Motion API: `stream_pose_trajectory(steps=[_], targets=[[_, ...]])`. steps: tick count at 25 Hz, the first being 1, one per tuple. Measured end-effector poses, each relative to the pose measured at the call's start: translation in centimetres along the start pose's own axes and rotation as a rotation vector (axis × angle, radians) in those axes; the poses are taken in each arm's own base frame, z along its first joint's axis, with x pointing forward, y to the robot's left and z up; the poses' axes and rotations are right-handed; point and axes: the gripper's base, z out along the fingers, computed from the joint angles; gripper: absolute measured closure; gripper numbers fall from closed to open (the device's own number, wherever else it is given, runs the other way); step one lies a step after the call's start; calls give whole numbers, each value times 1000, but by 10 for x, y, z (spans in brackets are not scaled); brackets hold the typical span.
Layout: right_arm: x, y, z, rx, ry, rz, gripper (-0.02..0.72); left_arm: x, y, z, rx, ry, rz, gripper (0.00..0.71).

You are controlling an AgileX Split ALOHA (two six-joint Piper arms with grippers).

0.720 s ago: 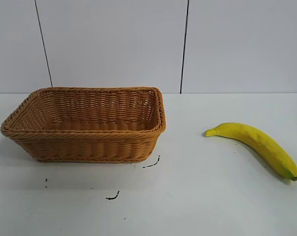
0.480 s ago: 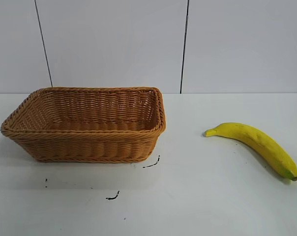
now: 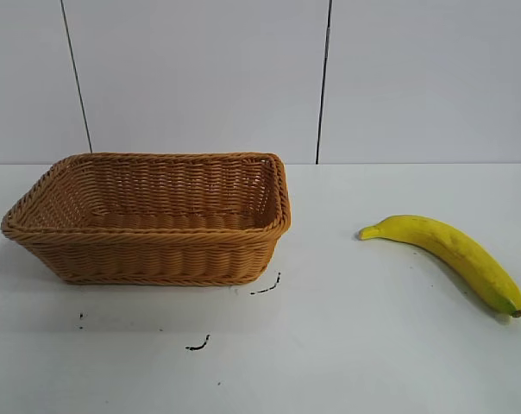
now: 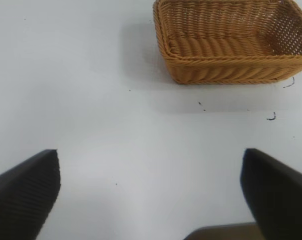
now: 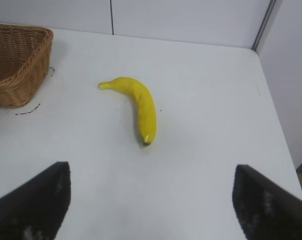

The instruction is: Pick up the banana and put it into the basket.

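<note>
My 2 tools hang released over the worktop [image 3: 347, 362]: right tool [image 5: 151, 210], left tool [image 4: 151, 195]. The banana [image 3: 450, 254] lies at 3 o'clock, well apart from the basket [image 3: 148, 220] at 9 o'clock.

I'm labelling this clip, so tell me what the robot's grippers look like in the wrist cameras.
Only the fingers show. The left gripper has two broad, dark, wedge-shaped fingers with fine ribbing. The right gripper has matching dark fingers with scuffed pale specks. No cables or markings are visible.
</note>
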Motion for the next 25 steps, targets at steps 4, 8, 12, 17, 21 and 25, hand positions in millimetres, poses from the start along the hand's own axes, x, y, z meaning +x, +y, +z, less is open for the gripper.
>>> stream_pose_trajectory(steps=[4,8,12,17,21,25], targets=[[-45,-2,22,-4,115,4,14,0,0,0,0,0,0,15],[-88,-4,60,-7,240,16,14,0,0,0,0,0,0,15],[-121,-5,109,-10,373,21,14,0,0,0,0,0,0,15],[-147,-7,178,-26,548,-16,14,0,0,0,0,0,0,15],[-158,-8,228,-42,646,-50,14,0,0,0,0,0,0,15],[-157,-9,279,-65,718,-97,14,0,0,0,0,0,0,15]])
